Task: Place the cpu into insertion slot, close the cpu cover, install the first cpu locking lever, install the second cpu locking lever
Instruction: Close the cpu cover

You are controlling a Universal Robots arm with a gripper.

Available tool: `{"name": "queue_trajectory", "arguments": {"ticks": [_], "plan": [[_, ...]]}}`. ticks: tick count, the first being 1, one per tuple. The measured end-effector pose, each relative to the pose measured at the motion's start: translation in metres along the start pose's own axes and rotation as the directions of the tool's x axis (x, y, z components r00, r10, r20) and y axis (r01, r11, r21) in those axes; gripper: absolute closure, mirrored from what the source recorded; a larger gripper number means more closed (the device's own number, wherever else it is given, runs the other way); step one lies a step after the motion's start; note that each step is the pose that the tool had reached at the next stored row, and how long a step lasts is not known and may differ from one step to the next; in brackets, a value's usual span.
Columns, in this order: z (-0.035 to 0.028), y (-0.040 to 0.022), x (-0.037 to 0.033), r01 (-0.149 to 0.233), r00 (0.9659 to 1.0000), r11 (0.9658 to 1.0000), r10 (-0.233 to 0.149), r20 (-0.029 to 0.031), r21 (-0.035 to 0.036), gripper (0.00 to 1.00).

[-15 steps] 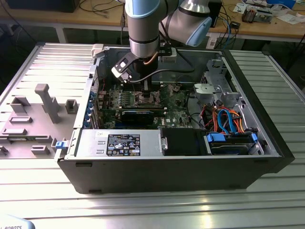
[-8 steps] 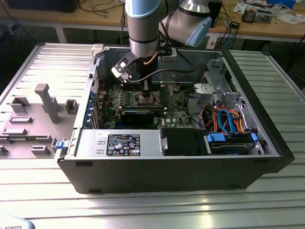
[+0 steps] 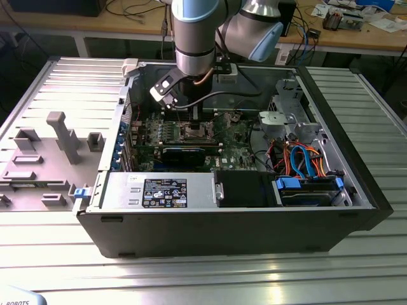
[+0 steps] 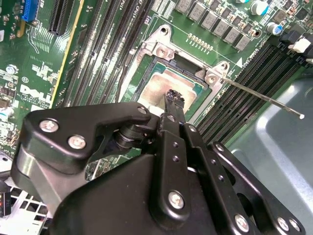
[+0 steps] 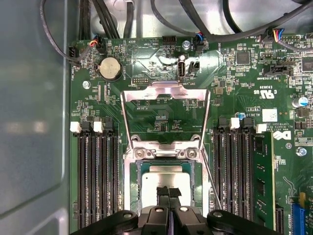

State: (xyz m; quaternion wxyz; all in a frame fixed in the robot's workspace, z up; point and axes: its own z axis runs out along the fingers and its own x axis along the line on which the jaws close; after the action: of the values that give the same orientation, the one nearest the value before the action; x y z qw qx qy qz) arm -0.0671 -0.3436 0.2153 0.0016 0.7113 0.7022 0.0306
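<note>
The cpu lies flat in the insertion slot, its silver-tan top showing. It also shows in the second wrist view, the cpu inside the silvery rim of the insertion slot. My gripper hangs right over the chip's near half, its two black fingers pressed together with nothing between them. The cpu cover is swung open on its hinge, away from the socket. A thin locking lever sticks out free beside the socket. In the exterior view my gripper reaches down into the open computer case.
Long black memory slots flank the socket on both sides. Black cables cross the case behind the board. The case wall, drive cage and blue cables stand at the exterior view's right. A grey fixture tray lies at its left.
</note>
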Motion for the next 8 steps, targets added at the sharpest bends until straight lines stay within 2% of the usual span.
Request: {"name": "queue_trajectory", "arguments": {"ticks": [8], "plan": [[-0.0049, 0.0004, 0.0003, 0.0, 1.0, 1.0, 0.0, 0.0006, 0.001, 0.89]]}}
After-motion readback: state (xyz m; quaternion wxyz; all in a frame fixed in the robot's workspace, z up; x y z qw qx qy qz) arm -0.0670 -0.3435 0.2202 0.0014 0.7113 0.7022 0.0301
